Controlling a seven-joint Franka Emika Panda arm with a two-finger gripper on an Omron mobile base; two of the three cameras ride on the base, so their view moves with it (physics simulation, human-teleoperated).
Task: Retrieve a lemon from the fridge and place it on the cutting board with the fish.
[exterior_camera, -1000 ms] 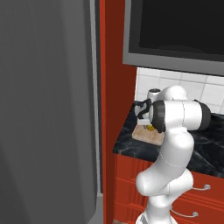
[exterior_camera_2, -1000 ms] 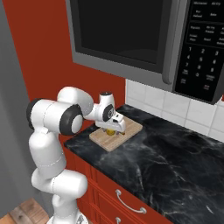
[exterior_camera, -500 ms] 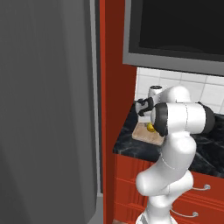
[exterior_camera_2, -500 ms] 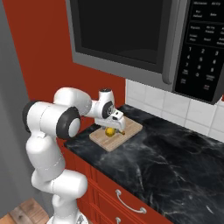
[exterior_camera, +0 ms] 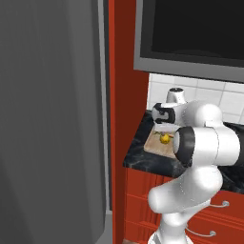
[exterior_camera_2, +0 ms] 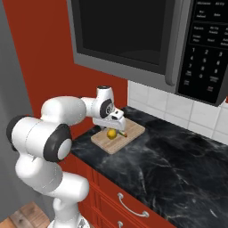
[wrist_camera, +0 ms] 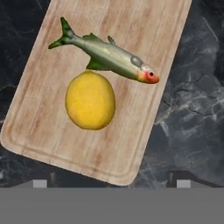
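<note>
lemon (wrist_camera: 90, 106) on cutting board (wrist_camera: 131, 144) | clear of wide-apart jaws, untouched

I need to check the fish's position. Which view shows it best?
The hand view: the fish lies whole on the cutting board, beside the lemon. In the right base view it is a thin sliver, mostly behind the arm.

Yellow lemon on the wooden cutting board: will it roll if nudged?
Probably. The round yellow lemon has a smooth oval body, so a nudge would likely roll it. It lies free on the flat tan wooden cutting board, whose shallow edge groove may not stop it. The small green-silver fish beside it might block one side.
</note>
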